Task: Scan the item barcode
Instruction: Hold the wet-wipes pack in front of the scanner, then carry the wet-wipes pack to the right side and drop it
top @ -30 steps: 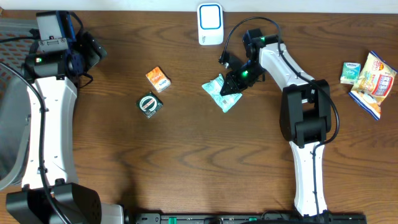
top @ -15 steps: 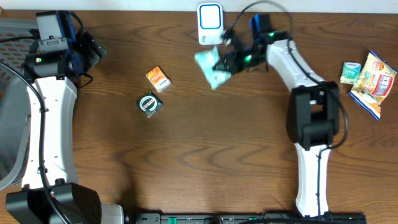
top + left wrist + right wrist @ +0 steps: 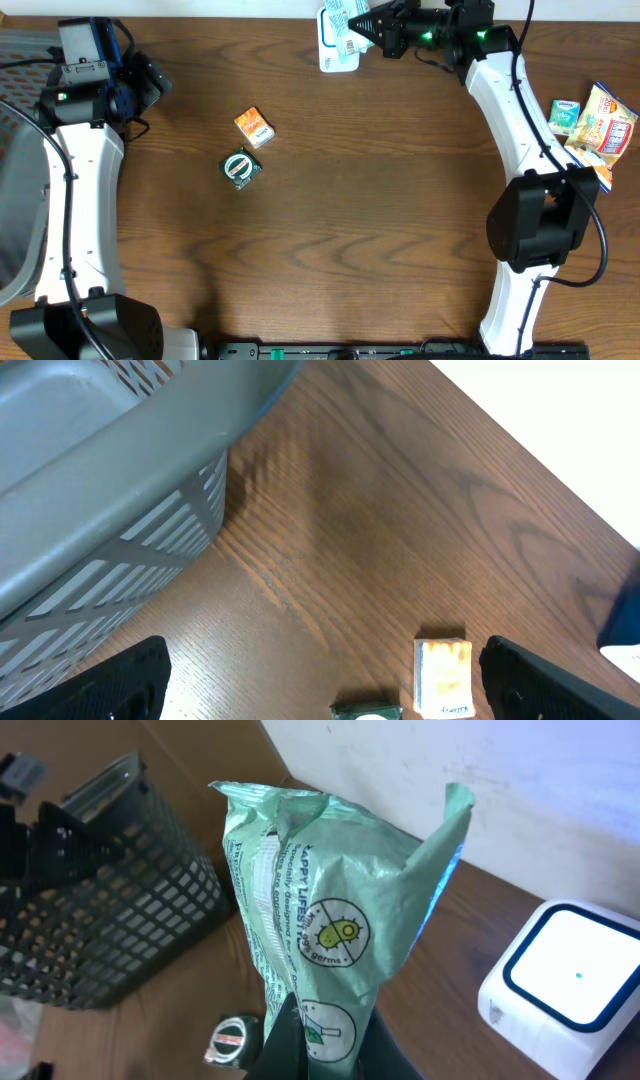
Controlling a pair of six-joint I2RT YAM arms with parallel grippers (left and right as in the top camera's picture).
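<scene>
One green packet (image 3: 343,18) was off the table (image 3: 360,220), pinched at its lower end by the right gripper (image 3: 378,25), whose jaws were closed tightly on the foil. In the overhead view the packet hung at the far edge of the table, right over the top of the white scanner (image 3: 337,58) and partly covering it. From the right wrist camera the packet (image 3: 320,910) stood upright and crumpled, with printed text and round germ symbols on its side, and the scanner (image 3: 560,975) with its dark-framed window was just beside it to the right. Some other goods lay further out: a small orange box (image 3: 254,127) and a round green tin (image 3: 240,168) close together at the left of centre, and one snack bag (image 3: 602,125) with a small green-white box (image 3: 565,115) near the right edge. At the far left, the left gripper (image 3: 150,82) was spread wide with nothing between its fingers, near a grey basket (image 3: 110,480) with slotted walls.
</scene>
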